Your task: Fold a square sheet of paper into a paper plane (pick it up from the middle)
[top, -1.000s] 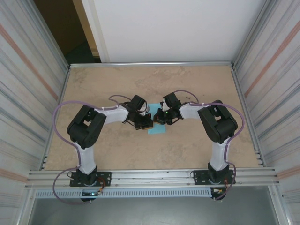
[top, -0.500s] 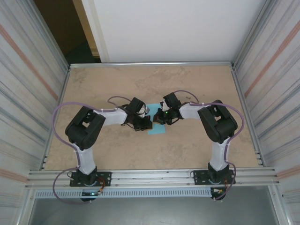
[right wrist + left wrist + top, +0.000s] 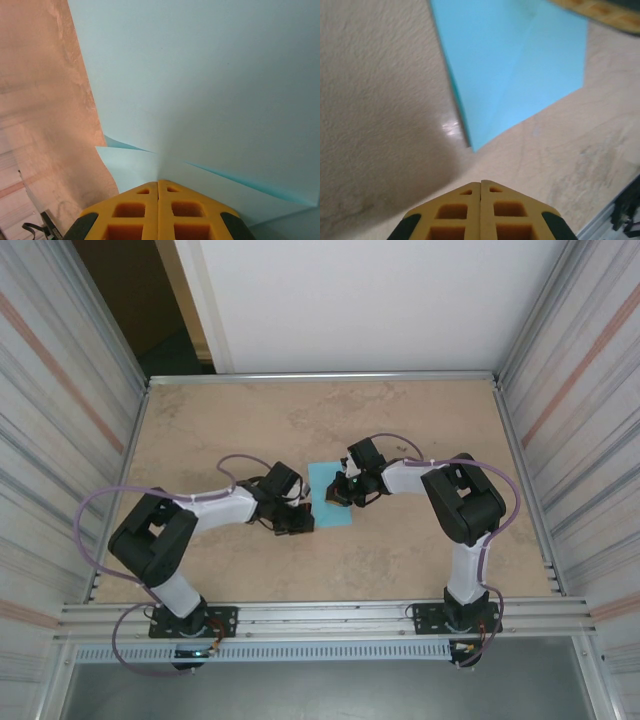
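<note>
The square sheet of paper [image 3: 328,490] lies light blue on the table's middle, folded, with a diagonal crease in the left wrist view [image 3: 510,65]. My left gripper [image 3: 298,523] is shut and empty, hovering over bare table just off the sheet's near-left corner; its tips [image 3: 480,183] point at that corner. My right gripper [image 3: 336,496] is shut, its tips [image 3: 158,181] pressed down on the paper [image 3: 210,85] where two fold edges meet. Whether paper is pinched between its fingers cannot be seen. One right finger [image 3: 600,11] shows at the top edge of the left wrist view.
The tan tabletop [image 3: 400,560] is bounded by metal rails and corrugated walls left and right. An aluminium rail [image 3: 320,615] carrying both arm bases runs along the near edge.
My left arm has drawn back to the left and nearer, taking its gripper off the sheet and uncovering more blue paper. The right gripper has stayed on the paper.
</note>
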{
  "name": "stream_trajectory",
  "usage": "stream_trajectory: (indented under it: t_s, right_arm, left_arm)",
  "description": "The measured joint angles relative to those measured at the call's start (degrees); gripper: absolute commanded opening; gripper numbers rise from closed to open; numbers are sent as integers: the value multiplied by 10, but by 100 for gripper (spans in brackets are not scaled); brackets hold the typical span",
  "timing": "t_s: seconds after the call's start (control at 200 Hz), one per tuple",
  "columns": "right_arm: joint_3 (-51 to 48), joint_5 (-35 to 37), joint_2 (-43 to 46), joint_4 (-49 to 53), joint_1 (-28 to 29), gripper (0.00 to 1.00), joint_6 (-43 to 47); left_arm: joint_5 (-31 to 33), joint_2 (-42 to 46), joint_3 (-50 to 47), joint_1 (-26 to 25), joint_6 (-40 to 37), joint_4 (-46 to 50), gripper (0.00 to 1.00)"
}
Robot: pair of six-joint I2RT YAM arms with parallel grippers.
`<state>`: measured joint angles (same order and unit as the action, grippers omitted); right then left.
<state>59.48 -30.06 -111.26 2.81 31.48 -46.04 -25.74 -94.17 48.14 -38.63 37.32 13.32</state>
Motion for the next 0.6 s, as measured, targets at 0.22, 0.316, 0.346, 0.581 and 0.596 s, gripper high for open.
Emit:
stream_trajectory:
  t_s: [0.22, 0.316, 0.346, 0.581, 0.596]
  right_arm:
    - [0, 0, 0, 0, 0, 0, 0]
    - [0, 0, 0, 0, 0, 0, 0]
    - [0, 0, 0, 0, 0, 0, 0]
    - [0, 0, -1, -5, 0, 0, 0]
    - [0, 0, -1, -5, 0, 0, 0]
  left_arm:
    - [-19, -48, 38, 23, 5, -25, 0]
    - [-23, -78, 47, 29, 9, -35, 0]
    - [-23, -85, 49, 30, 11, -38, 0]
    - [-30, -94, 55, 30, 15, -48, 0]
    - [-30, -94, 55, 30, 15, -48, 0]
